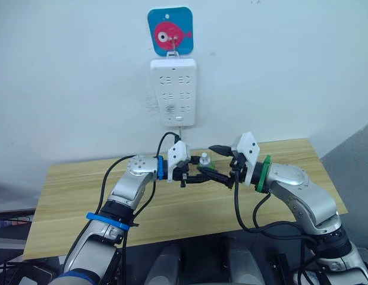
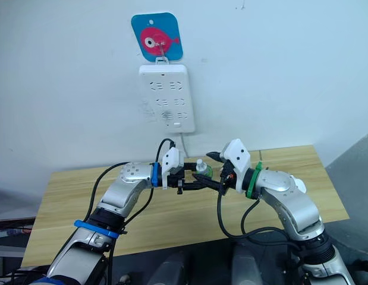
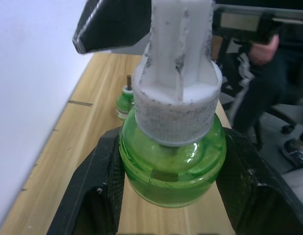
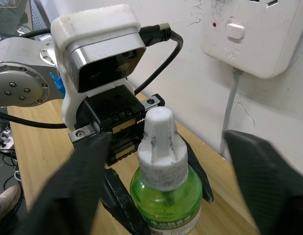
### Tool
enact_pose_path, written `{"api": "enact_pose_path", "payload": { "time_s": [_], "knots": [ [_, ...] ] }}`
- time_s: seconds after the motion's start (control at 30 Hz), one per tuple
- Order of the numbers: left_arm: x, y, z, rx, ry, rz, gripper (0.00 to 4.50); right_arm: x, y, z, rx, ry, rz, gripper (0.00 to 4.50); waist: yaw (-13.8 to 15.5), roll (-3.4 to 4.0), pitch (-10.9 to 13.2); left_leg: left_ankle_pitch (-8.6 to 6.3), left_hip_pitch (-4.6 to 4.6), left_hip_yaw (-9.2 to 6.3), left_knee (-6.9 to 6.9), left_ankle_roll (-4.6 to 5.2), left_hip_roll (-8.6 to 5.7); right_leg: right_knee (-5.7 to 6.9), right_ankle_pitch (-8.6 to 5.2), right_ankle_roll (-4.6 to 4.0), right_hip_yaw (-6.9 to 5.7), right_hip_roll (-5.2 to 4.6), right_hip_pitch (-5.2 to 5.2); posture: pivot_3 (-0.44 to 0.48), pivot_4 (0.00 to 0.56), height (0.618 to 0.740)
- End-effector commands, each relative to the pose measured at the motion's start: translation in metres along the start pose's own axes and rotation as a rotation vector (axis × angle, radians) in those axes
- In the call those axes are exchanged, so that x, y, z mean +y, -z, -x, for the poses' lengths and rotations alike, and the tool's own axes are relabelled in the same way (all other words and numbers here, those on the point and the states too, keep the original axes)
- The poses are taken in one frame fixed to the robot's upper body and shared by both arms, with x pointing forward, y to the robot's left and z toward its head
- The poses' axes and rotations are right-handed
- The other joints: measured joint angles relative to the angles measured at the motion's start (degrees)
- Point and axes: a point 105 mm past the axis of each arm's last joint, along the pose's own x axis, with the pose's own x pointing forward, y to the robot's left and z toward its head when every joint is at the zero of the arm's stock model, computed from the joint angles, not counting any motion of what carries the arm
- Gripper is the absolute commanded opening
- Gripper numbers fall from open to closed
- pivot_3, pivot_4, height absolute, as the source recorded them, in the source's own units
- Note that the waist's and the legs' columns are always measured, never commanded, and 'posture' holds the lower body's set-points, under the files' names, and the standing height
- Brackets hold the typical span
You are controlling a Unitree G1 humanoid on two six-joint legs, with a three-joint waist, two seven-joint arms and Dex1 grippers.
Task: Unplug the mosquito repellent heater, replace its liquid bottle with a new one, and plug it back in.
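Observation:
My left gripper (image 3: 172, 161) is shut on the liquid bottle (image 3: 171, 169), a green see-through bottle with a white cap (image 4: 160, 147). It holds the bottle upright above the table's back middle, just below the power strip. The black fingers (image 3: 100, 181) press the green body from both sides. My right gripper (image 4: 173, 161) faces it from the right and is open, with one finger on each side of the cap and neither touching it. The bottle also shows between the two grippers (image 1: 205, 166). The mosquito repellent heater shows in part behind my right arm.
A second green bottle (image 3: 126, 102) with a bare brown wick stands on the wooden table (image 1: 76, 196) near the wall. A white power strip (image 1: 173, 91) hangs on the wall from a blue fish hook plate (image 1: 170, 31). A person (image 3: 268, 54) sits beyond the table's right end.

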Motion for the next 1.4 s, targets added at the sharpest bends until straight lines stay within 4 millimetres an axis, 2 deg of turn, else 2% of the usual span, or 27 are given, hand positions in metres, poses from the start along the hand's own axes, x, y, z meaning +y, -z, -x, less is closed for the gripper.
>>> {"api": "enact_pose_path", "payload": {
  "time_s": [0.03,0.17,0.33,0.47,0.57,0.63,0.73,0.97,1.1,1.2,1.3,1.4],
  "knots": [
    [0.001,-0.008,0.000,-0.025,0.002,-0.037,2.22,0.004,-0.009,-0.001,-0.036,-0.025,0.040,2.40,0.00,0.00,-0.01,0.00,0.00,0.00,0.00,0.00,0.00,0.00,0.00,0.00,0.00,0.00,0.00,-0.028,0.190,0.740],
    [-0.003,-0.006,0.002,-0.013,0.003,-0.056,2.22,0.009,-0.002,-0.001,-0.003,-0.077,0.055,0.94,0.01,0.00,-0.01,0.00,0.00,0.02,0.01,0.00,-0.02,0.01,0.00,0.00,0.02,0.00,0.00,-0.007,0.194,0.740],
    [-0.007,-0.007,0.002,-0.018,0.001,-0.054,2.22,0.012,0.002,-0.003,0.017,-0.135,0.067,0.96,0.14,-0.01,-0.01,0.00,0.00,0.02,0.01,0.00,-0.02,0.02,0.00,0.00,0.02,0.00,0.00,0.029,0.202,0.740],
    [-0.012,-0.009,0.005,-0.024,0.012,-0.050,2.22,0.006,-0.008,-0.004,-0.013,-0.185,0.111,0.96,0.17,0.00,-0.01,0.00,0.00,0.01,0.03,0.00,-0.01,0.04,0.00,0.00,0.01,0.01,0.00,0.049,0.204,0.740],
    [-0.025,-0.011,0.005,-0.020,0.080,-0.069,2.22,0.010,-0.012,0.000,-0.015,-0.346,0.156,0.96,0.20,0.00,-0.01,0.00,0.00,0.01,0.03,0.00,-0.02,0.03,0.00,0.00,0.01,0.01,0.00,0.060,0.205,0.740],
    [-0.040,-0.010,0.007,-0.008,0.173,-0.083,2.22,0.013,-0.013,0.007,0.007,-0.535,0.203,0.96,0.22,0.00,-0.01,0.00,0.00,0.01,0.03,0.01,-0.02,0.03,0.00,0.00,0.01,0.01,0.01,0.081,0.197,0.740],
    [-0.051,-0.008,0.014,0.018,0.263,-0.106,2.22,0.010,-0.007,0.013,0.081,-0.721,0.220,0.96,0.26,0.00,-0.01,0.00,0.01,0.01,0.03,0.01,0.00,0.02,0.00,0.00,0.00,0.02,0.01,0.097,0.191,0.740],
    [-0.051,-0.008,0.019,0.033,0.286,-0.127,2.22,-0.008,-0.015,-0.001,0.055,-0.715,0.277,0.96,0.66,-0.01,-0.02,0.00,0.01,-0.02,0.04,0.00,0.01,0.04,0.01,0.00,-0.02,0.02,-0.01,0.116,0.189,0.740],
    [-0.043,-0.005,0.017,0.026,0.232,-0.125,2.22,-0.012,-0.013,0.009,0.067,-0.686,0.263,2.28,1.33,-0.01,-0.02,0.00,-0.02,-0.03,0.06,0.00,-0.05,0.03,0.01,0.00,-0.02,-0.01,-0.03,0.095,0.188,0.740],
    [-0.037,-0.004,0.017,0.024,0.207,-0.128,2.22,-0.020,-0.011,0.021,0.095,-0.646,0.270,3.47,1.79,-0.01,-0.02,0.01,-0.04,-0.05,0.12,-0.01,-0.06,0.04,0.01,-0.01,-0.05,-0.02,-0.01,0.076,0.189,0.740],
    [-0.029,-0.005,0.016,0.015,0.171,-0.132,2.22,-0.034,-0.006,0.033,0.118,-0.528,0.278,4.47,1.71,0.00,-0.05,0.01,-0.04,-0.03,0.13,-0.01,-0.03,0.07,0.01,-0.01,-0.05,-0.02,-0.01,0.069,0.186,0.740],
    [-0.022,-0.008,0.015,-0.003,0.127,-0.117,2.22,-0.038,-0.001,0.039,0.112,-0.401,0.250,4.47,1.62,0.01,-0.07,0.01,-0.03,0.03,0.13,-0.01,-0.02,0.11,0.01,-0.01,-0.01,-0.02,-0.03,0.062,0.179,0.740]
  ]
}}
